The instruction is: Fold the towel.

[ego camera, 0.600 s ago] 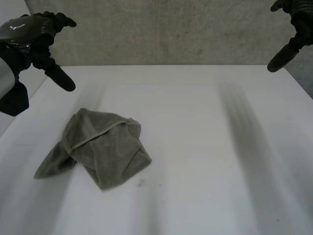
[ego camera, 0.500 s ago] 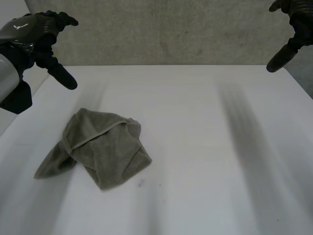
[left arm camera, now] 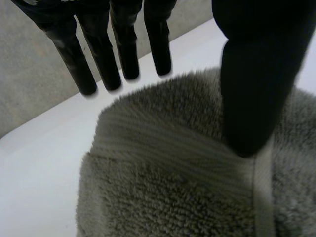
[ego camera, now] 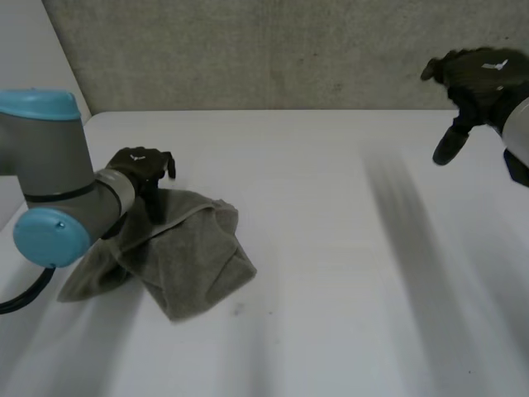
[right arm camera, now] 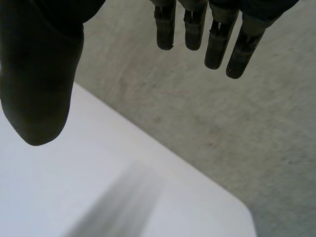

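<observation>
We see the grey towel [ego camera: 190,256] lying crumpled on the white table [ego camera: 347,273]. Our left hand [ego camera: 142,168] is at the towel's far edge. Its fingers [left arm camera: 81,64] are straight and a little apart, just beyond that edge. Its thumb [left arm camera: 252,89] is over the towel's hem, and nothing is pinched. Our right hand [ego camera: 479,78] hangs well apart from the towel, with straight fingers [right arm camera: 215,39] and the thumb [right arm camera: 39,84] spread away, empty.

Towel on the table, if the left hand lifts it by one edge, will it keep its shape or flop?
Probably flops: the towel lies crumpled in soft folds. Its looped pile, seen at the left hand, likely grips well, not slippery. Pushed, it would likely bunch.
</observation>
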`<action>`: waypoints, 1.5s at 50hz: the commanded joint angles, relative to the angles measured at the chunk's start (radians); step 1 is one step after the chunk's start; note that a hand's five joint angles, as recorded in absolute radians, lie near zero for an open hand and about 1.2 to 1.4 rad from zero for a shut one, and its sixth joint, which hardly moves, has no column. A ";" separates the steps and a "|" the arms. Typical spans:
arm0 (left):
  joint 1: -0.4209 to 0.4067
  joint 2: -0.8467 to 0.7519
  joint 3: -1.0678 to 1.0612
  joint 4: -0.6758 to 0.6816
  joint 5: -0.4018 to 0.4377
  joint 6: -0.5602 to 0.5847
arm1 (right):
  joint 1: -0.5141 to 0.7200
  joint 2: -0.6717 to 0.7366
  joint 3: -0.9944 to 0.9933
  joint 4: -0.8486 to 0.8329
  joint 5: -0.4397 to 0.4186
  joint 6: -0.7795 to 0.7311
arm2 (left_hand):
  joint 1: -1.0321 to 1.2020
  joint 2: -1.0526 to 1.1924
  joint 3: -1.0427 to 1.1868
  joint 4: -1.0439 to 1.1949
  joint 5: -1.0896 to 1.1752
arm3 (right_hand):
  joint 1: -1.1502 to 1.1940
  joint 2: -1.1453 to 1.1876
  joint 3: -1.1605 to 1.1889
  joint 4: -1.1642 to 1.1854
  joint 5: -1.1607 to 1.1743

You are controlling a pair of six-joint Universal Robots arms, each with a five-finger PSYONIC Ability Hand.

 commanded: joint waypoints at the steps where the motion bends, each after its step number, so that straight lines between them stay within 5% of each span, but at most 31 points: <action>1: -0.001 -0.012 -0.002 0.051 -0.010 -0.002 | -0.003 0.105 -0.006 0.006 -0.097 -0.007 | 0.614 0.615 0.616 0.615 0.612 | -0.052 -0.064 -0.062 -0.081 -0.059; 4: -0.016 0.009 -0.002 0.051 -0.010 -0.002 | -0.003 0.157 -0.011 0.007 -0.155 -0.002 | 0.839 0.840 0.841 0.840 0.837 | -0.052 -0.064 -0.062 -0.081 -0.059; 14: -0.081 0.160 -0.012 0.046 -0.012 0.001 | 0.003 0.271 -0.020 -0.027 -0.267 0.090 | 0.840 0.841 0.842 0.841 0.838 | -0.052 -0.064 -0.062 -0.081 -0.059; 20: -0.104 0.319 -0.015 0.043 -0.009 -0.011 | 0.017 0.341 -0.037 -0.148 -0.350 0.277 | 0.840 0.841 0.842 0.841 0.838 | -0.052 -0.064 -0.062 -0.081 -0.059; 25: -0.109 0.477 -0.055 0.045 -0.003 -0.011 | 0.107 0.451 -0.138 -0.180 -0.492 0.479 | 0.840 0.841 0.842 0.841 0.838 | -0.052 -0.064 -0.062 -0.081 -0.059; 33: -0.109 0.601 -0.101 0.049 -0.001 -0.008 | 0.308 0.585 -0.287 -0.180 -0.536 0.602 | 0.840 0.841 0.842 0.841 0.838 | -0.052 -0.064 -0.062 -0.081 -0.059; 42: -0.107 0.612 -0.107 0.049 -0.009 -0.008 | 0.452 0.679 -0.370 -0.188 -0.525 0.751 | 0.840 0.841 0.842 0.841 0.838 | -0.052 -0.064 -0.062 -0.081 -0.059; 44: -0.107 0.611 -0.107 0.049 -0.009 -0.009 | 0.459 0.696 -0.390 -0.188 -0.514 0.776 | 0.840 0.841 0.842 0.841 0.838 | 0.141 0.128 0.130 0.112 0.134; 46: -0.099 0.611 -0.110 0.049 -0.010 -0.009 | 0.460 0.726 -0.420 -0.192 -0.461 0.806 | 0.840 0.841 0.842 0.841 0.838 | 0.719 0.706 0.708 0.690 0.712; 47: -0.099 0.611 -0.110 0.049 -0.010 -0.009 | 0.460 0.726 -0.420 -0.192 -0.460 0.806 | 0.840 0.841 0.842 0.841 0.838 | 0.722 0.709 0.712 0.693 0.715; 49: -0.096 0.609 -0.110 0.052 -0.004 -0.009 | 0.451 0.728 -0.413 -0.198 -0.384 0.806 | 0.840 0.841 0.842 0.841 0.838 | 1.169 1.156 1.159 1.140 1.162; 52: -0.095 0.607 -0.107 0.055 -0.004 -0.012 | 0.442 0.723 -0.411 -0.201 -0.338 0.806 | 0.840 0.841 0.842 0.841 0.838 | 1.170 1.157 1.160 1.141 1.163; 57: -0.087 0.569 -0.092 0.115 -0.006 -0.012 | 0.252 0.609 -0.345 -0.217 -0.218 0.779 | 0.840 0.841 0.842 0.841 0.838 | 1.170 1.157 1.160 1.141 1.163; 65: -0.104 0.413 0.086 0.288 -0.010 -0.023 | 0.084 0.311 -0.295 -0.397 -0.186 0.603 | 0.840 0.841 0.842 0.841 0.838 | 1.170 1.157 1.160 1.141 1.163; 75: -0.159 0.218 0.408 0.465 -0.012 -0.140 | 0.086 0.067 -0.230 -0.645 -0.178 0.426 | 0.840 0.841 0.842 0.841 0.838 | 1.170 1.157 1.160 1.141 1.163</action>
